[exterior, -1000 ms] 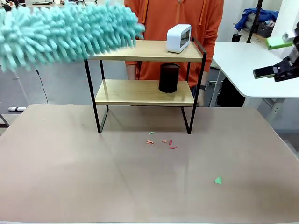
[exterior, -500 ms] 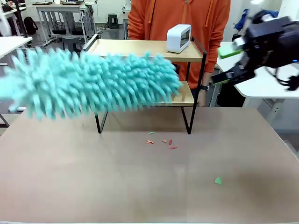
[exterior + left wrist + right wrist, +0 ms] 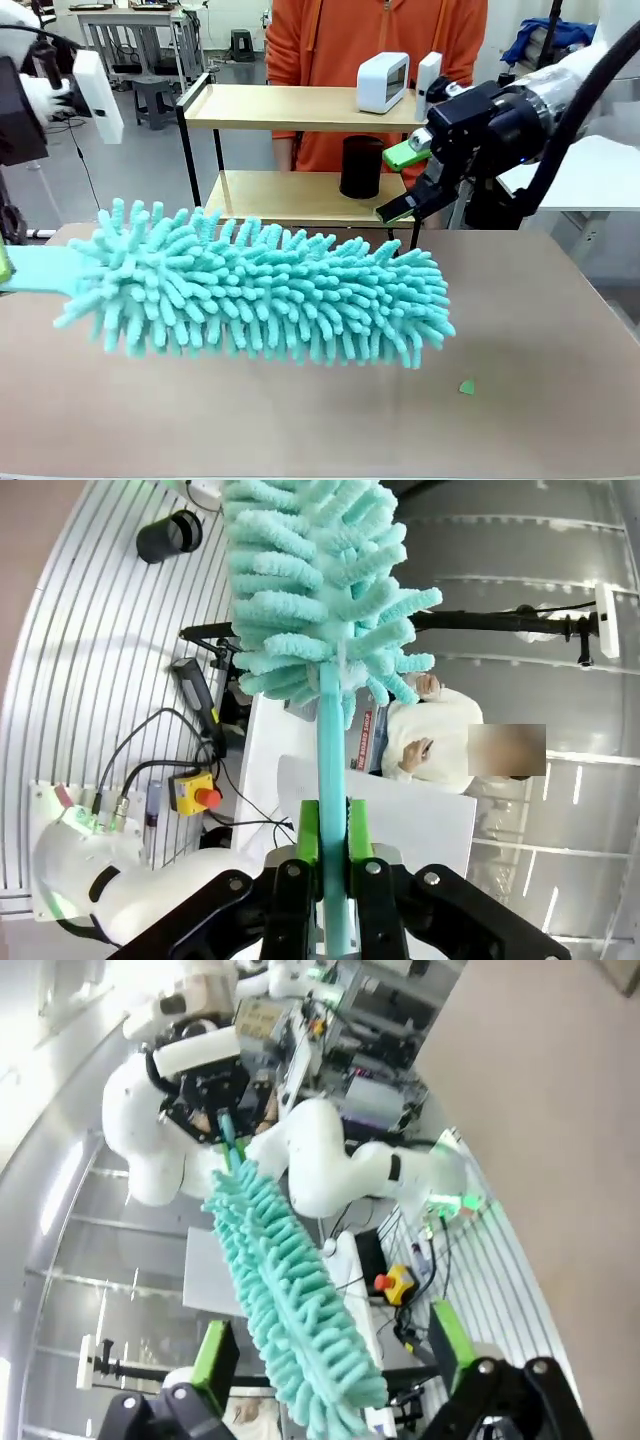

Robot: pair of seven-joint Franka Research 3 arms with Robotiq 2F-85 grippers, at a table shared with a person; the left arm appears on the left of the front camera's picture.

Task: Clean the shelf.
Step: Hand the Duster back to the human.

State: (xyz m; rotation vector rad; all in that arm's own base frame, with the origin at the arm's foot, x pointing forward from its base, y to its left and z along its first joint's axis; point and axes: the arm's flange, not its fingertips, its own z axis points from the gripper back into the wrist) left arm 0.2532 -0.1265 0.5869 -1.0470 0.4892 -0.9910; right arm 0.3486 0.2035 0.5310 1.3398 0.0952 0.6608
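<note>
Shelf (image 3: 300,108) on brown table (image 3: 540,330), teal duster (image 3: 270,290) above tabletop

Front view: fixed at the near table edge, facing across to the shelf (image 3: 310,150) and a person beyond. Left wrist view: close along the duster (image 3: 320,590) handle, tilted upward. Right wrist view: turned back toward the near side (rolled), sharing that duster.

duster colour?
Teal duster, handle shut in the left gripper; front view shows it best.
</note>
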